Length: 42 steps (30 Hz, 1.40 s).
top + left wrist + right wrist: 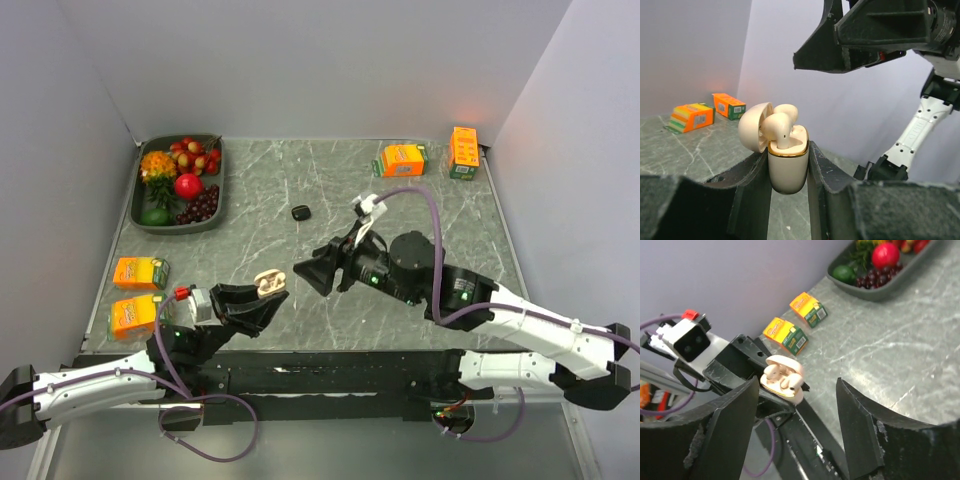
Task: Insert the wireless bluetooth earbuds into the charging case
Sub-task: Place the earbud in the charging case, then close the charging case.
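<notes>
Between grey walls, marbled tabletop; case aloft.

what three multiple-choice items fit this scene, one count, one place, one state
1. How many orange boxes sit on the table? A two B three C four
2. Where is the cream charging case? A flat on the table B in the left arm's jaws C in the right arm's jaws
3. The right arm's jaws are: A open and empty B shut on the case C shut on a box
1 C: two at the left edge, two at the far right. 2 B: those jaws pinch its sides. 3 A: a wide gap, nothing in it.
</notes>
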Tool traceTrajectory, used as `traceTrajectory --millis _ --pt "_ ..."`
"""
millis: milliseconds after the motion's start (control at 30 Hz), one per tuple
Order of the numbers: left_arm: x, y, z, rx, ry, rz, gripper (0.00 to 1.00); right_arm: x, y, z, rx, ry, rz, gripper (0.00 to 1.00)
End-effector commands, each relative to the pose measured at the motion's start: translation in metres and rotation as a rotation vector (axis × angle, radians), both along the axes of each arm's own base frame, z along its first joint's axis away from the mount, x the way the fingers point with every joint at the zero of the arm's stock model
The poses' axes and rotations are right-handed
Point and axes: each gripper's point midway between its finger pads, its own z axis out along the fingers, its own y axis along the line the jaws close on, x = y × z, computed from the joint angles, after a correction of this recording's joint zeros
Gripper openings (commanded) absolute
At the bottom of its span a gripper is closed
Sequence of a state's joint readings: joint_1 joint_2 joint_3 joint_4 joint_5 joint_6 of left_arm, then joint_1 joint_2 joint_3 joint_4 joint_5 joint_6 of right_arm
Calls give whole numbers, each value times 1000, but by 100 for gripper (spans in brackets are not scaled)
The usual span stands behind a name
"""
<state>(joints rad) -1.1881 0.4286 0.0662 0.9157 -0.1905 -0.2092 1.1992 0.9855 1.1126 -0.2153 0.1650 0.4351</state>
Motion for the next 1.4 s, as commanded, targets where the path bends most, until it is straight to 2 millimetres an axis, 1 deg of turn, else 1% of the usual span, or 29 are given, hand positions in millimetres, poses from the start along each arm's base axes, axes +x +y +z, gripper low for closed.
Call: traceTrajectory --millis 0,33,67,100,133,167,200,233,300,333,600,800,1000,1267,1367 --pt "7 9 20 -44 -40 67 1 -6 -10 11 26 168 33 67" --pt "7 9 19 -39 -43 73 1 -9 -7 12 23 172 52 66" --pt "8 9 19 -36 -47 77 1 -10 -8 7 -2 190 54 66" --pt "8 9 19 -37 -48 79 1 -9 -9 15 0 185 53 66" --pt "9 9 19 -37 -49 86 1 -14 -3 10 -22 199 89 67" --pt "9 10 18 -37 -47 88 1 -16 -2 5 -50 215 104 67" --pt "10 9 18 -36 -48 90 1 -17 1 8 -53 216 120 67" --pt "10 9 17 -33 -49 88 1 -20 7 1 -75 234 146 66" --pt "10 8 16 -26 -52 91 1 -21 11 -3 -102 250 159 66" --pt "10 7 18 -27 -54 89 1 -21 16 -9 -121 264 164 65" --pt "9 4 15 -22 -44 70 1 -16 24 -32 -203 313 154 62" --pt "7 4 15 -23 -41 61 1 -10 23 -27 -177 288 121 59" --pt "6 3 14 -22 -34 53 1 -1 25 -24 -183 272 89 61" --pt "5 2 13 -21 -30 40 1 5 29 -18 -171 255 76 60" --pt "5 2 14 -25 -31 39 1 6 31 -22 -190 260 76 58"
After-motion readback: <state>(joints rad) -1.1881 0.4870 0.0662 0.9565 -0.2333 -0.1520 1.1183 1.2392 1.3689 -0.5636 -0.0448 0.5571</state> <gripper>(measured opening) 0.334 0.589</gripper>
